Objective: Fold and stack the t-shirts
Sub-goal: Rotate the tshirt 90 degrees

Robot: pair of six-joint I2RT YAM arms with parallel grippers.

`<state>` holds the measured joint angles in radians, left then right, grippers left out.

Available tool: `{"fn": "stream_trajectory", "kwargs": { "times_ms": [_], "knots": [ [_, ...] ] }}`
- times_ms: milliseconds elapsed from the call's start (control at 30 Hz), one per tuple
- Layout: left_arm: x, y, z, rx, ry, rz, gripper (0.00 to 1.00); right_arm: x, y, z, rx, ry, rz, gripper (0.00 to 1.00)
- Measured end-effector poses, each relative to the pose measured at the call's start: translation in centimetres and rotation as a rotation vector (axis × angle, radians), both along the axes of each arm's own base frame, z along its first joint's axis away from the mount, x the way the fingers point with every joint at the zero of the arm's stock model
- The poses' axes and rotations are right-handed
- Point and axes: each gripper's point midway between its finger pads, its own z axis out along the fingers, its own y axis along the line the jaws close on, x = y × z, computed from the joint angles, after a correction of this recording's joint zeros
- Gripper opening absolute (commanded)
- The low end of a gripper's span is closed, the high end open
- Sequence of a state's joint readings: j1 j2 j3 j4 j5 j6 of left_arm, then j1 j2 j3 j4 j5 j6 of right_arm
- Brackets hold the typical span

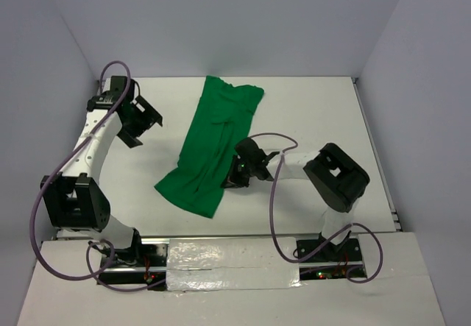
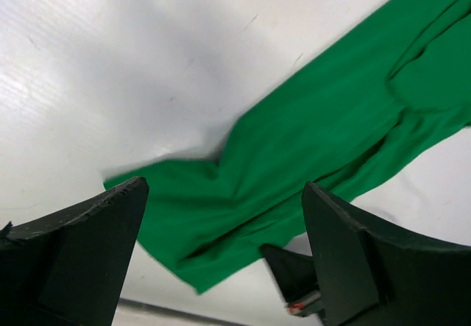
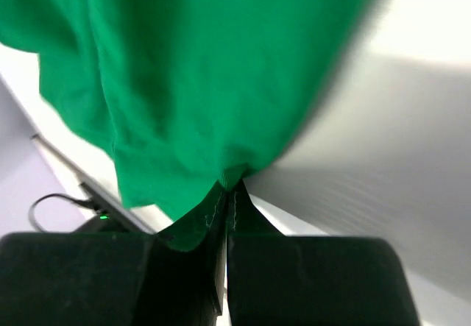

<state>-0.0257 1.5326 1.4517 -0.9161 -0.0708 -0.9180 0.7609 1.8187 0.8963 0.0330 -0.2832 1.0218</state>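
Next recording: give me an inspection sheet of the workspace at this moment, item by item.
Surface: white table, a few faint scuffs in the left wrist view.
Job's things: one green t-shirt, lying as a long narrow strip, diagonal across the table; not stacked.
Clutter: nothing seen.
Grippers: left claw open, above the table beside the shirt, holding nothing; right claw shut on the t-shirt's edge.
Cables: purple cables loop loosely along both arms.
Surroundings: pale walls on three sides; taped strip between the arm bases.
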Motion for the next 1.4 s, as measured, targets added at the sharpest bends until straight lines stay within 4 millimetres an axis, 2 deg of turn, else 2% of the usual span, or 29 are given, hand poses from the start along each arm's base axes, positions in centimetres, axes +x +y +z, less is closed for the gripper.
{"fn": "stream_trajectory", "kwargs": {
  "times_ms": [100,200,233,267,333,367,433,533,633,833,900,1000,1233,1267,1367,1400],
  "knots": [
    [-1.8,-1.1,-1.6,-0.008,0.028,-0.057,0.99,-0.3,-3.2,0.0,-0.052,-0.014,-0.023,0.0],
    [-4.6,-4.2,-3.4,-0.008,0.056,-0.178,0.99,-0.6,-7.1,-0.1,-0.121,-0.03,-0.04,0.05],
    [-5.6,-5.7,-4.1,-0.013,0.067,-0.23,0.99,-0.7,-8.2,-0.2,-0.145,-0.035,-0.047,0.1],
    [-6.7,-7.1,-5.0,-0.016,0.077,-0.284,0.99,-0.8,-9.1,-0.2,-0.166,-0.041,-0.047,0.25],
    [-9.4,-9.8,-7.0,-0.028,0.123,-0.386,0.99,-1.2,-10.4,-0.1,-0.197,-0.057,-0.036,0.43],
    [-10.7,-10.7,-8.1,-0.034,0.147,-0.422,0.99,-1.4,-10.8,0.1,-0.205,-0.064,-0.029,0.56],
    [-13.5,-11.8,-10.4,-0.035,0.212,-0.472,0.99,-1.7,-11.2,0.8,-0.206,-0.091,-0.01,0.62],
    [-16.8,-12.3,-12.6,-0.037,0.271,-0.499,0.96,-3.1,-12.4,0.9,-0.223,-0.094,0.007,0.63],
    [-18.5,-12.3,-13.7,-0.05,0.271,-0.494,0.9,-5.3,-13.5,0.9,-0.216,-0.075,0.013,0.62],
    [-20.8,-11.3,-16.5,-0.086,0.27,-0.422,0.83,-9.1,-13.8,1.1,-0.084,-0.026,-0.01,0.61],
    [-20.4,-11.5,-16.3,-0.103,0.238,-0.414,0.81,-10.1,-13.3,0.9,-0.033,0.016,-0.013,0.61],
    [-19.5,-12.2,-16.2,-0.132,0.188,-0.4,0.77,-10.5,-12.3,1.1,0.017,0.036,-0.005,0.61],
    [-17.8,-13.0,-16.3,-0.161,0.101,-0.378,0.57,-11.2,-9.2,1.0,0.102,0.079,0.059,0.58],
    [-17.7,-12.9,-16.3,-0.158,0.093,-0.374,0.53,-11.4,-8.8,1.0,0.104,0.083,0.073,0.56],
    [-17.6,-12.8,-16.6,-0.151,0.085,-0.365,0.26,-11.7,-8.1,0.8,0.098,0.089,0.095,0.43],
    [-17.6,-12.6,-16.8,-0.146,0.086,-0.362,0.02,-11.8,-8.1,0.6,0.093,0.093,0.096,0.33]
  ]
}}
